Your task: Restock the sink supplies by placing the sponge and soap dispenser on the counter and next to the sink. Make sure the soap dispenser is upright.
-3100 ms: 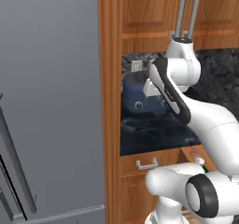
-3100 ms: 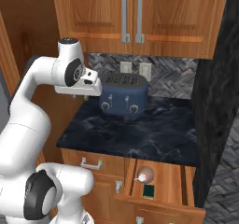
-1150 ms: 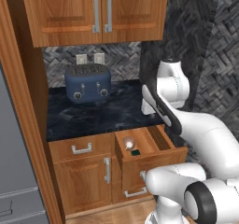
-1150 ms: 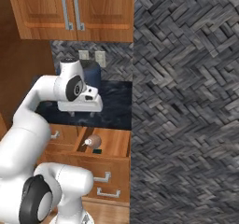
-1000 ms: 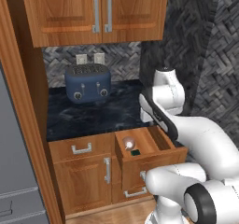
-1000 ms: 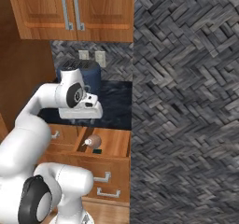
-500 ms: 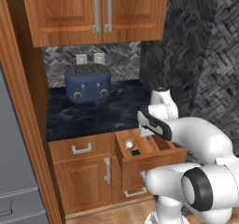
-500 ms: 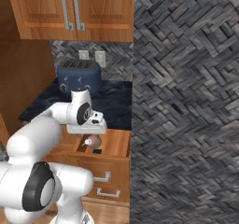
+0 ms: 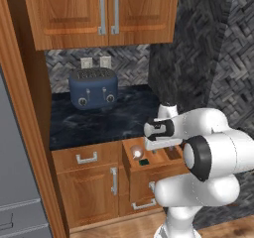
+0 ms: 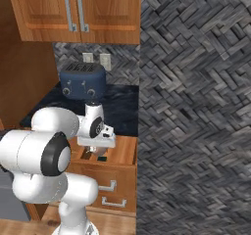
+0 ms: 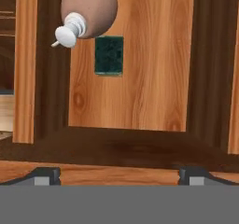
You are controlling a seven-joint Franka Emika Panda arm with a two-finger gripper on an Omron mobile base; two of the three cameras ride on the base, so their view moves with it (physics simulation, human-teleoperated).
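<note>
An open wooden drawer holds both supplies. The soap dispenser, brown-orange with a white pump, appears to lie on its side at the drawer's far end. The dark green sponge lies flat right beside it. My gripper hangs open above the drawer, nothing between its fingertips, some way short of both. From the left base view, the soap dispenser and sponge sit to the left of my hand. The dark marbled counter lies behind the drawer. The sink is out of view.
A blue toaster stands at the counter's back, below the wall cabinets. A dark herringbone wall rises close on the right. A closed drawer and cabinet door sit left of the open drawer. Tall wooden panel at left.
The base drove sideways from three seconds ago to one second ago, so the whole scene shifted. In the last second my arm changed its bend and kept the hand low over the open drawer.
</note>
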